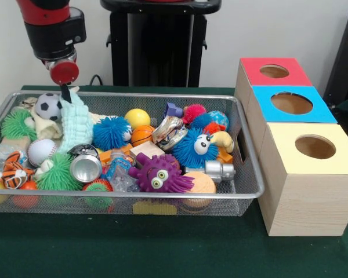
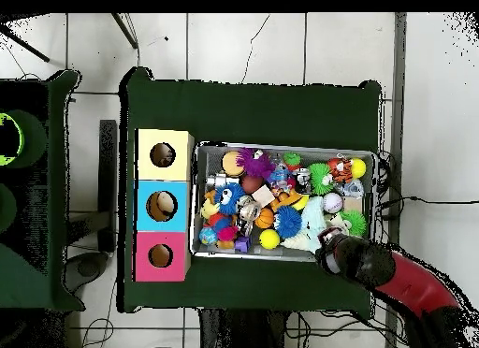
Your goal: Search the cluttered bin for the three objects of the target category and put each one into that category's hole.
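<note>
No rope toys are showing plainly in the bin (image 1: 243, 191); they are probably lying buried under the clutter. I am hanging my jaws (image 1: 65, 92) at the far corner beside the soccer ball (image 1: 47, 106), touching a pale mint cloth (image 1: 76, 123), though I cannot tell whether they are gripping it. Lifting it aside slowly should expose what is underneath, well apart from the yellow-topped hole (image 1: 315, 146).

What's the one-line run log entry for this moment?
gripper: over bin's far corner, by mint cloth | grasp: unclear | rope toys: none visible | yellow-box hole: empty
</note>
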You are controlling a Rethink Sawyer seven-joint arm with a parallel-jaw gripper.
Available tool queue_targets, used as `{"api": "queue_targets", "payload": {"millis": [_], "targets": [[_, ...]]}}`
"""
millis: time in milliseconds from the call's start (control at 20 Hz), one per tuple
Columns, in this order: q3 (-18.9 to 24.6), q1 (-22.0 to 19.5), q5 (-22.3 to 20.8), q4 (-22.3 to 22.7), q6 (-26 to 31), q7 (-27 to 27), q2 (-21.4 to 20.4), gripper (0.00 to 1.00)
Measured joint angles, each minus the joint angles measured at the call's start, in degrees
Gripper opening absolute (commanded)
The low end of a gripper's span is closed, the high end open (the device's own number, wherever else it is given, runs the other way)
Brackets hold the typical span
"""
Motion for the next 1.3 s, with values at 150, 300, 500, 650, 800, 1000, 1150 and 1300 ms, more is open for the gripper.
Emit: {"api": "queue_targets", "payload": {"millis": [150, 300, 500, 650, 800, 1000, 1150, 1300], "targets": [[0.7, 0.0, -0.8, -1.2, 2.2, 0.0, -0.5, 0.0], [1.3, -0.2, -1.3, -2.2, 3.6, 0.0, -0.9, 0.0], [2.1, -0.6, -2.0, -3.8, 4.8, 0.0, -1.5, 0.0], [3.0, -1.4, -2.8, -5.6, 5.2, 0.0, -2.2, 0.0], [3.3, -1.9, -3.2, -7.2, 5.3, 0.0, -2.6, 0.0], [3.3, -3.0, -4.1, -10.2, 5.3, 0.0, -3.0, 0.0], [3.3, -3.8, -4.6, -11.8, 5.3, 0.0, -3.0, 0.0], [3.3, -3.9, -5.2, -12.2, 5.3, 0.0, -3.3, 0.0]]}}
